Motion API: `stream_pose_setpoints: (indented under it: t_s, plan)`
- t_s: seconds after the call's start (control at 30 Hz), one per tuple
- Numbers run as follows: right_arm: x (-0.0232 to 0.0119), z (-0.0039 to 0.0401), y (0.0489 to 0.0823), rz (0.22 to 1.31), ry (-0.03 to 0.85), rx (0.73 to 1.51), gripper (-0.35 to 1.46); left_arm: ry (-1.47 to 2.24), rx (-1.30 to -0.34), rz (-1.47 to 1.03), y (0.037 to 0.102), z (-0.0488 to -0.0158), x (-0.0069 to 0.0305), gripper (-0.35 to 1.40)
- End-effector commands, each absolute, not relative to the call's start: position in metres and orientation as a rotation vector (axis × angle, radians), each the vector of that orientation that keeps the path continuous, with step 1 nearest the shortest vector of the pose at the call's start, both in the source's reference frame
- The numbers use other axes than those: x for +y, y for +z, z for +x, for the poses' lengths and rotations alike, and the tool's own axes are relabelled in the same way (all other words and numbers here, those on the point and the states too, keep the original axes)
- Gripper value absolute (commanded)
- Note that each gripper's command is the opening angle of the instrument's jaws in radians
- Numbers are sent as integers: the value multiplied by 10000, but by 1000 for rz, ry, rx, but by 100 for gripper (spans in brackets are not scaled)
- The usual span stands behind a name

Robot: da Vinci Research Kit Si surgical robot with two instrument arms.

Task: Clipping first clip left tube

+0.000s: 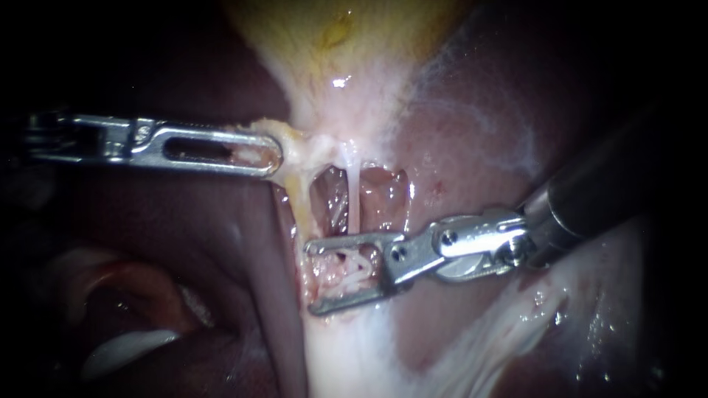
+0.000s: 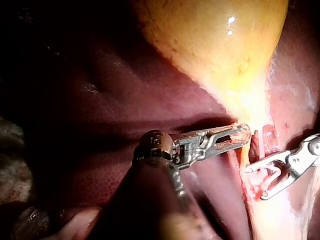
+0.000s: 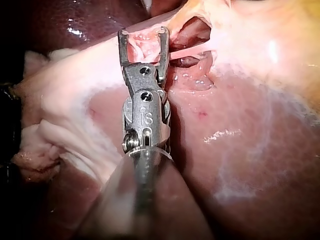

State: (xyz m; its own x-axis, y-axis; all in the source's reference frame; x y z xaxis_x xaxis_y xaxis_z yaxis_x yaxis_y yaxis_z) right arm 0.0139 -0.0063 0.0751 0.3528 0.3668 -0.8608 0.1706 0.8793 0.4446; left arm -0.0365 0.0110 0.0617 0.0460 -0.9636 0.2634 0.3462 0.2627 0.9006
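The yellowish gallbladder [image 1: 343,33] narrows to a pale neck. My left instrument [image 1: 274,156] comes in level from the left, its slotted jaws shut on tissue at the side of that neck [image 2: 244,133]. Below the neck two strands run down across an opened window: a yellowish left tube [image 1: 297,210] and a thin white tube [image 1: 353,199]. My right instrument [image 1: 308,278] reaches in from the right at the foot of the window. Its jaws stand open with whitish tissue [image 1: 345,270] lying between them, also seen in the right wrist view [image 3: 143,32]. No clip shows on either tube.
Dark red liver [image 1: 516,96] surrounds the site on both sides and shows behind the window [image 1: 380,195]. Pale, wet membrane [image 1: 509,324] spreads below the right instrument. Folded pale tissue [image 1: 133,346] lies at the lower left.
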Motion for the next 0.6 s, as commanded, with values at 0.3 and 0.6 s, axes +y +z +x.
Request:
stream_pose_setpoints:
  t_s: [0.3, 0.6]
  plan:
    - [-52, 126, 756, 501, 146, 1215, 50, -1160, -1063, 753, 617, -365, 110, -35]
    - [-48, 121, 760, 495, 152, 1212, 50, -1161, -1063, 753, 616, -366, 109, -35]
